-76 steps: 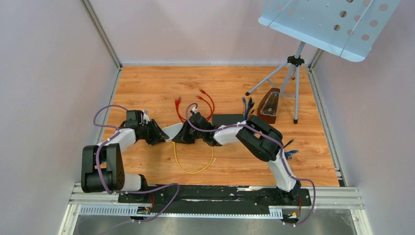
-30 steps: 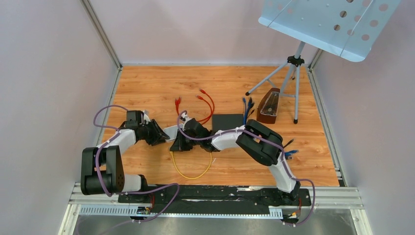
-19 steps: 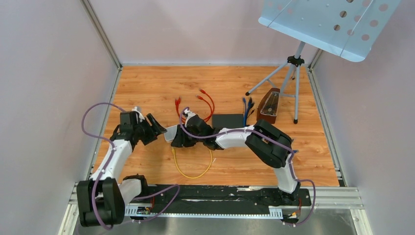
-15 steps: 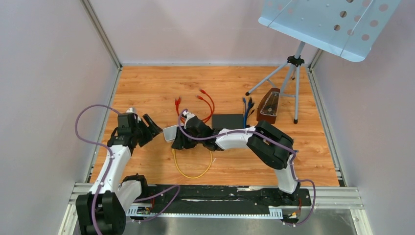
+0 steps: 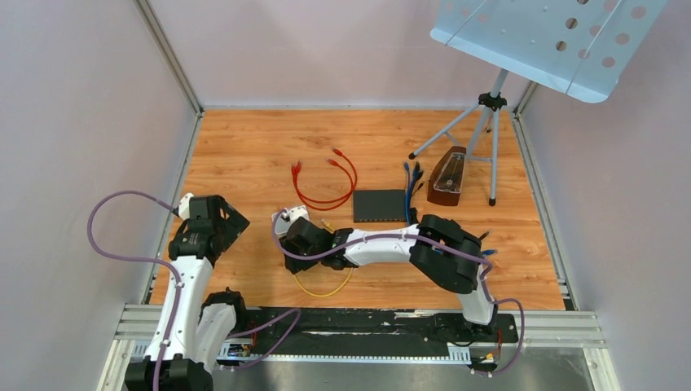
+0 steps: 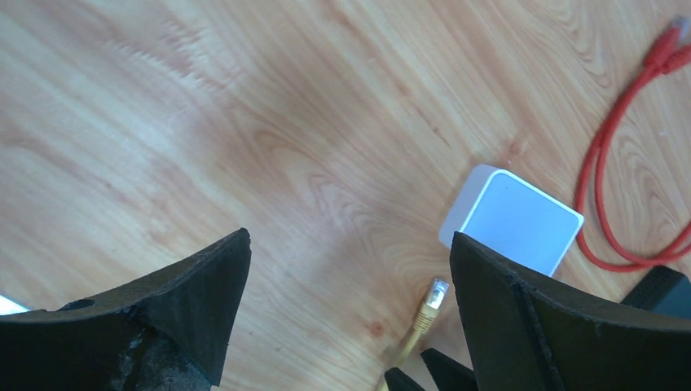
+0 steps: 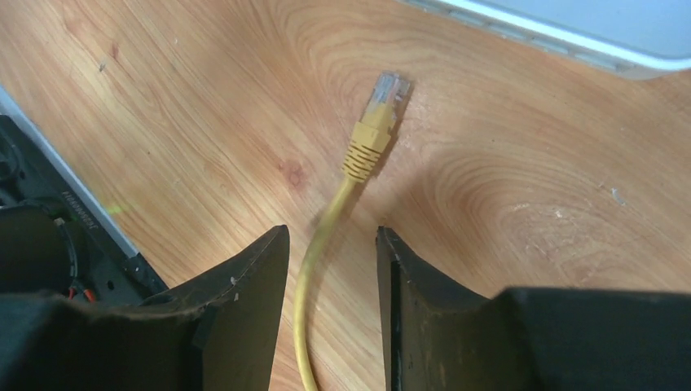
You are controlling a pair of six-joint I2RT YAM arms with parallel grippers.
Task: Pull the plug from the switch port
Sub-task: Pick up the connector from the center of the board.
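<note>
The small white switch (image 5: 291, 218) lies on the wooden table, and shows as a white box (image 6: 513, 220) in the left wrist view. The yellow cable's plug (image 7: 379, 122) lies loose on the wood just short of the switch's edge (image 7: 570, 20), out of the port. It also shows in the left wrist view as a yellow plug (image 6: 432, 297). My right gripper (image 7: 332, 236) is open, and the yellow cable (image 7: 314, 261) runs untouched between its fingers. My left gripper (image 6: 350, 269) is wide open with nothing in it, back at the left (image 5: 208, 224), apart from the switch.
A red cable (image 5: 326, 183) curls behind the switch. A black box (image 5: 380, 205) sits to its right, with blue cables (image 5: 411, 175), a wooden metronome (image 5: 448, 175) and a music stand's tripod (image 5: 489, 122) further right. The yellow cable's loop (image 5: 326, 285) lies toward the near edge.
The left gripper opened, let go of the white switch and drew back to the left. The right gripper opened, released the yellow plug and moved toward the near edge.
</note>
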